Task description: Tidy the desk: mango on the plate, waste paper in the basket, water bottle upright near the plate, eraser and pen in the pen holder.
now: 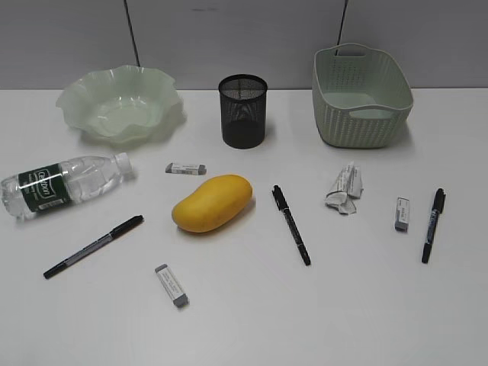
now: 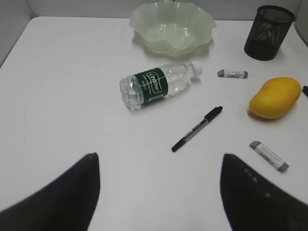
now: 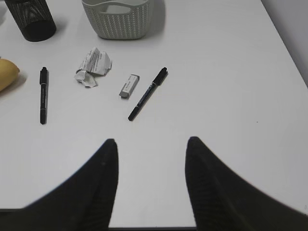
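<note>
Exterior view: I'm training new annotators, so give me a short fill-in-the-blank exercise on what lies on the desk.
1. The water bottle lies on its ____.
2. The number of pens on the desk is ____.
3. The mango rests on the desk, not on the ____.
4. The waste paper lies in front of the ____.

Missing words: side; three; plate; basket

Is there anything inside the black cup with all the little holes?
Looking through the pen holder mesh and over its rim, no pen or eraser shows inside. The very bottom is dark and hard to make out, so something tiny could hide there.
</note>
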{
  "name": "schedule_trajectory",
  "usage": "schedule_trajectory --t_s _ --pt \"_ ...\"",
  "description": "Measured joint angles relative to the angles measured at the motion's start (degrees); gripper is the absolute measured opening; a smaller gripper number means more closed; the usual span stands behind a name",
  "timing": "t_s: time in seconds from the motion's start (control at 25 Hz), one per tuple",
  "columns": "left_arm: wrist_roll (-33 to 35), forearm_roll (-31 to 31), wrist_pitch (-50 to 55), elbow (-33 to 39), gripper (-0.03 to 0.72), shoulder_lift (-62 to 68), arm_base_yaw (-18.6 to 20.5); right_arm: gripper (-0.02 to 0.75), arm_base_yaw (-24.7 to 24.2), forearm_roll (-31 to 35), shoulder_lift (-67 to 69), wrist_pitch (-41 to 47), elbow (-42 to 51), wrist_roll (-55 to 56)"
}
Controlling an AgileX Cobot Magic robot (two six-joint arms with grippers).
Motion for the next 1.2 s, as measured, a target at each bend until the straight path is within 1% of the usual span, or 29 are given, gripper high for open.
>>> schedule_trajectory --t_s 0.24,0.4,0.48,0.68,0.76,0.84,0.96,1.12,1.2 --pt "0.0 -0.05 -1.73 -0.75 0.587 3.57 0.0 0.373 0.0 0.0 0.0 0.0 0.0 0.0" --pt "0.26 -0.13 -9.34 -1.58 0.587 9.73 0.0 0.373 0.0 0.0 0.0 0.0 0.0 0.0" --pt "2.04 -1.26 -13.91 -1.58 0.587 13.49 0.0 0.373 0.0 0.0 0.0 0.0 0.0 0.0" --pt "7.35 -6.28 -23.88 -1.65 0.587 25.31 0.0 0.373 0.0 0.0 0.0 0.0 0.0 0.0" --pt "7.92 -7.39 -25.9 -2.34 0.587 29.9 0.0 0.373 0.0 0.0 0.0 0.0 0.0 0.0" --pt "9.95 -7.79 -27.09 -3.73 0.587 34.86 -0.26 0.373 0.0 0.0 0.0 0.0 0.0 0.0" --pt "13.98 -8.23 -27.65 -7.21 0.587 41.89 -2.75 0.373 0.0 0.0 0.0 0.0 0.0 0.0" --pt "15.27 -8.35 -27.9 -12.59 0.587 52.88 -7.65 0.373 0.0 0.0 0.0 0.05 0.0 0.0" --pt "15.68 -8.2 -27.9 -15.47 0.587 57.08 -10.82 0.373 0.0 0.0 0.0 0.05 0.0 0.0"
